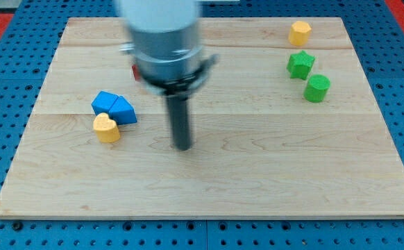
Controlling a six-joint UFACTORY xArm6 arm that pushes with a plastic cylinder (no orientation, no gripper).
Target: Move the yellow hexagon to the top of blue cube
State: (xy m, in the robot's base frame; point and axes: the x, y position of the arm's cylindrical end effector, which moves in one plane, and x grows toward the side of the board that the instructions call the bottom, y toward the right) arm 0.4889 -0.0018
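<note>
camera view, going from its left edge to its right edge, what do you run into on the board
blue blocks with the yellow heart at their lower left (these overlap in order) → red block, mostly hidden behind the arm → my tip → yellow hexagon and green star, about level in order → green cylinder

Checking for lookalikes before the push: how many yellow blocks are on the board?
2. The yellow hexagon block sits at the view's top right. The yellow heart-shaped block is at the view's left, against the blue blocks. The arm could hide others.
</note>
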